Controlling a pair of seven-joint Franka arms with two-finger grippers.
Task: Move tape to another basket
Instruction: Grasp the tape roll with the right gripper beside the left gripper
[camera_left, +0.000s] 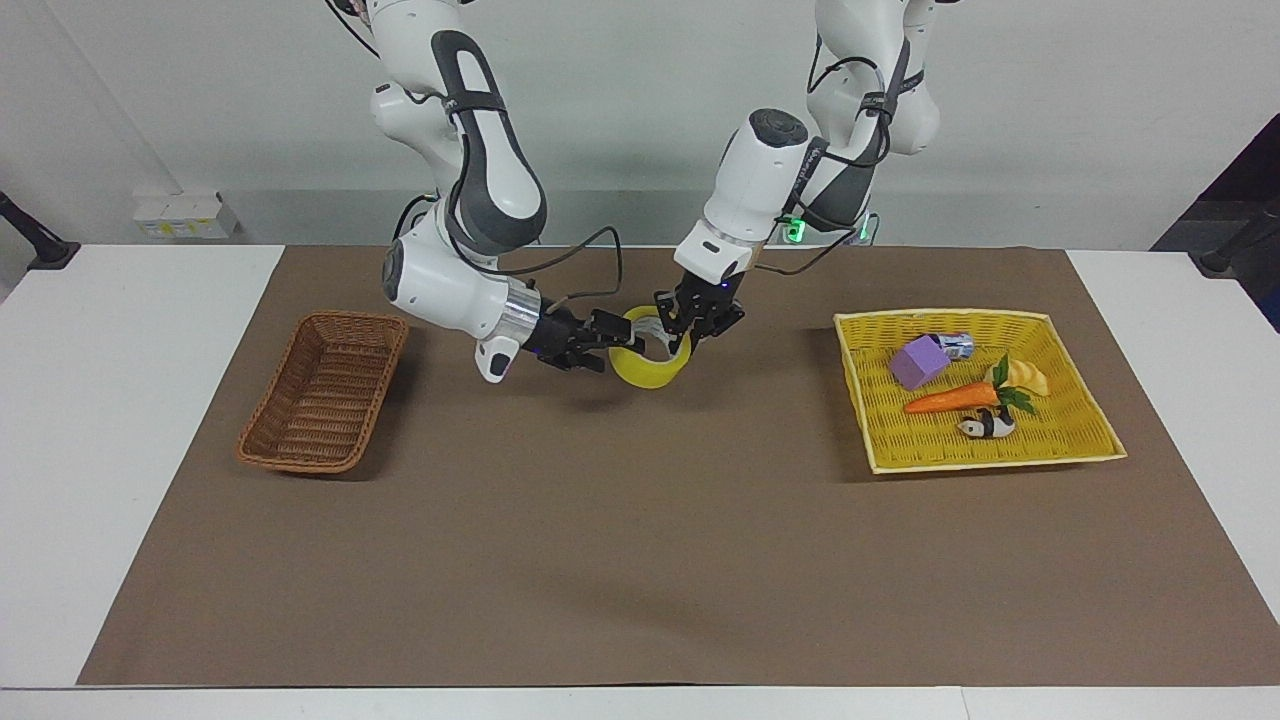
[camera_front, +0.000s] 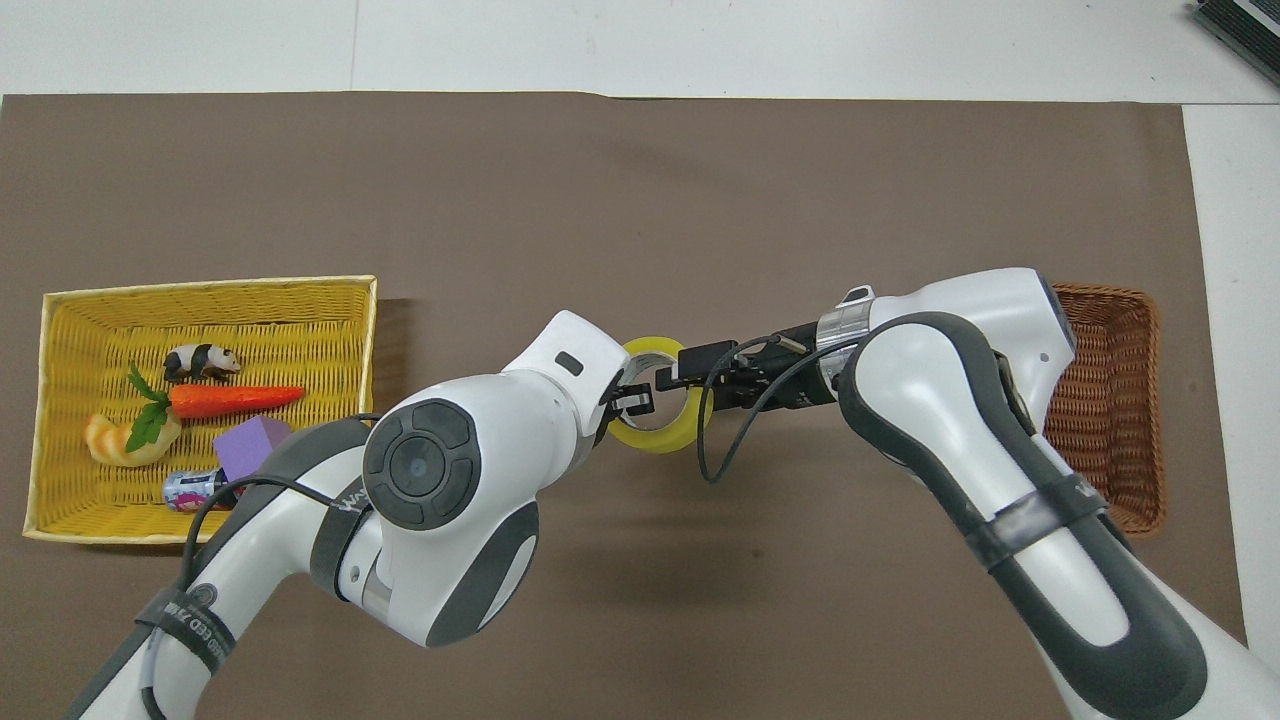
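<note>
The tape (camera_left: 648, 372), a yellow ring with a white core, hangs over the middle of the brown mat. My left gripper (camera_left: 681, 337) is shut on the rim facing the left arm's end. My right gripper (camera_left: 614, 350) is open at the rim facing the right arm's end, and I cannot tell whether it touches the tape. From above, the tape (camera_front: 655, 441) shows between the left gripper (camera_front: 632, 399) and the right gripper (camera_front: 673, 383), one right finger over the ring's hole. The brown wicker basket (camera_left: 325, 392) (camera_front: 1110, 400) stands empty at the right arm's end.
A yellow woven basket (camera_left: 940, 315) (camera_front: 210, 287) at the left arm's end holds a purple block (camera_left: 918, 362), a carrot (camera_left: 950, 398), a toy panda (camera_left: 985, 427) and a small can (camera_left: 956, 345). Brown mat (camera_left: 620, 560) covers the white table.
</note>
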